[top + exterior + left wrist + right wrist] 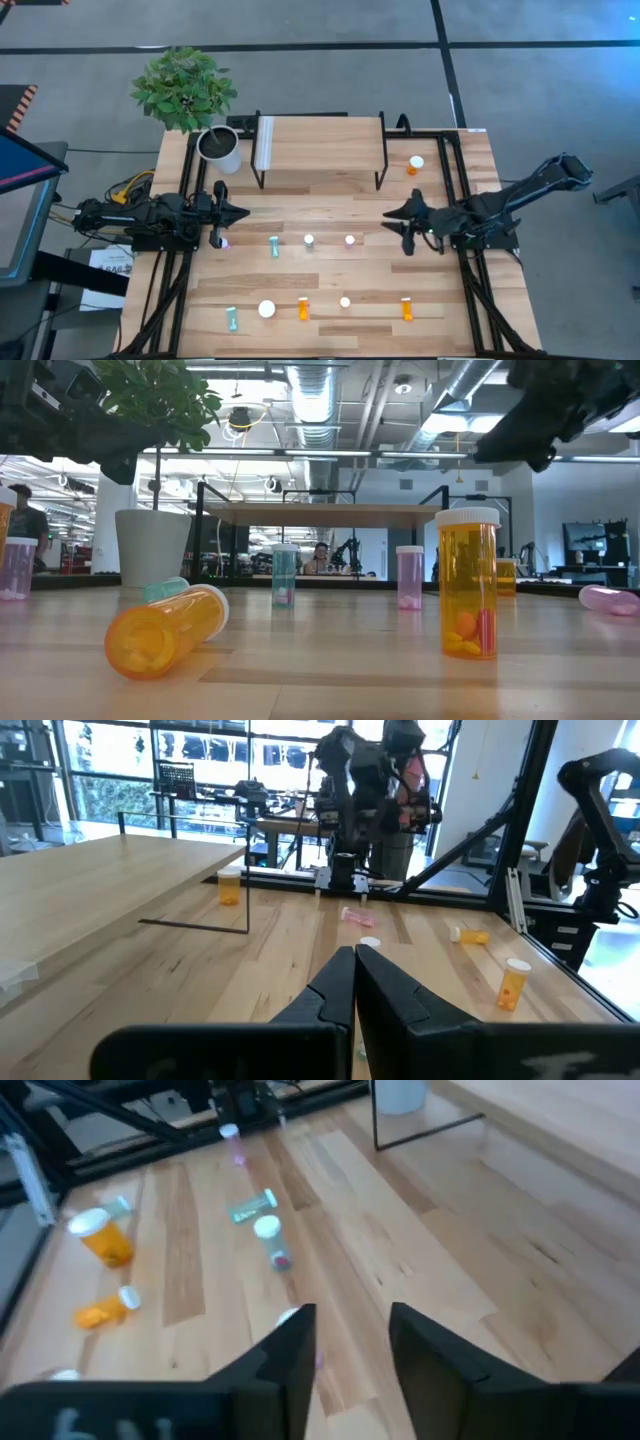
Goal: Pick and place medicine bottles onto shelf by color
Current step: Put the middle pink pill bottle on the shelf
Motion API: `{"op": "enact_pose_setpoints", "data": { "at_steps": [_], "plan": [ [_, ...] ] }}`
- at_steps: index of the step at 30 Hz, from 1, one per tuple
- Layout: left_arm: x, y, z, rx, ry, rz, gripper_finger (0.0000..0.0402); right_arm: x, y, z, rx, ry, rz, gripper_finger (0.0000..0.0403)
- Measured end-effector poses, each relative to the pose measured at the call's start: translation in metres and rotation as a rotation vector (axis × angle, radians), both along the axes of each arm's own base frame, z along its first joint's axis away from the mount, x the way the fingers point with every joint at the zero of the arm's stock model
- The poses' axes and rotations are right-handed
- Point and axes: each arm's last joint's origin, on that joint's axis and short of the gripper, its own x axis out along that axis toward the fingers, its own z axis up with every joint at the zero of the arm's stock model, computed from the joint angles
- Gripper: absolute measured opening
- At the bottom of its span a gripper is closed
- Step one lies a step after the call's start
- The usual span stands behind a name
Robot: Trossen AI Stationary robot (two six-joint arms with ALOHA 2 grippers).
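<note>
While the shelf (320,140) stands bare at the far side of the table (330,275), next to the white plant pot (222,150), the medicine bottles lie scattered on the tabletop in front of it. An orange bottle (415,164) stands just off the shelf's right end. Nearer than the shelf, a loose row holds a teal bottle (274,246), a bottle seen as a white cap (309,240) and a pink bottle (350,240). Farther from the shelf, along the near edge, are a teal bottle (231,319), a wide white-capped one (267,309), an orange bottle (304,308), a small white cap (345,301) and an orange bottle (407,309). The right gripper (407,238) hovers in front of the shelf's right end, its fingers (290,1360) parted and holding nothing. The left gripper (222,240) sits in front of the plant pot, fingers pressed together and empty, a pink bottle (225,241) by its near side.
</note>
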Motion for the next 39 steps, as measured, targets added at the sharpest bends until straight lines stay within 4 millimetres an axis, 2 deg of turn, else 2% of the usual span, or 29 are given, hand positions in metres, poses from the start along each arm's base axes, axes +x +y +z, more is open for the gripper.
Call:
{"op": "enact_pose_setpoints", "data": {
  "at_steps": [5, 12, 18, 30, 39],
  "plan": [
    [0.0, 0.0, 0.0, 0.0, 0.0, 0.0, 0.0, 0.02, 0.006, -0.011, -0.038, 0.01, 0.012, 0.0202],
    [0.0, 0.0, 0.0, 0.0, 0.0, 0.0, 0.0, 0.043, 0.014, -0.028, -0.071, 0.008, 0.032, 0.0212],
    [0.0, 0.0, 0.0, 0.0, 0.0, 0.0, 0.0, 0.056, 0.017, -0.041, -0.026, 0.01, 0.057, 0.022],
    [0.0, 0.0, 0.0, 0.0, 0.0, 0.0, 0.0, 0.078, 0.017, -0.066, 0.01, 0.072, 0.081, 0.0288],
    [0.0, 0.0, 0.0, 0.0, 0.0, 0.0, 0.0, 0.098, 0.022, -0.085, -0.058, 0.157, 0.099, 0.0292]
  ]
}}
